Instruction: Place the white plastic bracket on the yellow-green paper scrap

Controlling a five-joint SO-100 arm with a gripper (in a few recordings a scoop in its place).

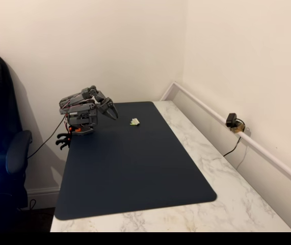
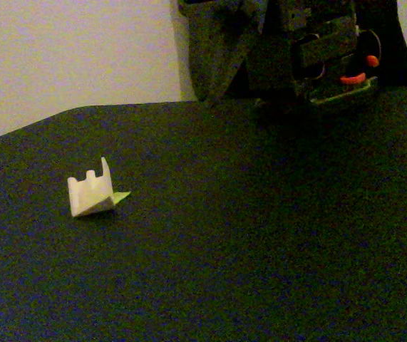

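Observation:
The white plastic bracket [image 1: 135, 121] rests on the dark mat near its far edge. In the close fixed view the bracket [image 2: 89, 194] stands tilted, sitting on the yellow-green paper scrap [image 2: 120, 197], of which only a small tip pokes out at its right. My gripper [image 1: 113, 113] is folded back with the arm at the mat's far left corner, well apart from the bracket. Its fingers look shut with nothing between them. In the close view the gripper [image 2: 209, 92] hangs dark at the top, above the mat's rear edge.
A dark mat [image 1: 135, 168] covers most of the marble table [image 1: 247, 204]. A small camera [image 1: 233, 122] sits by the right wall rail. An office chair [image 1: 5, 153] stands left of the table.

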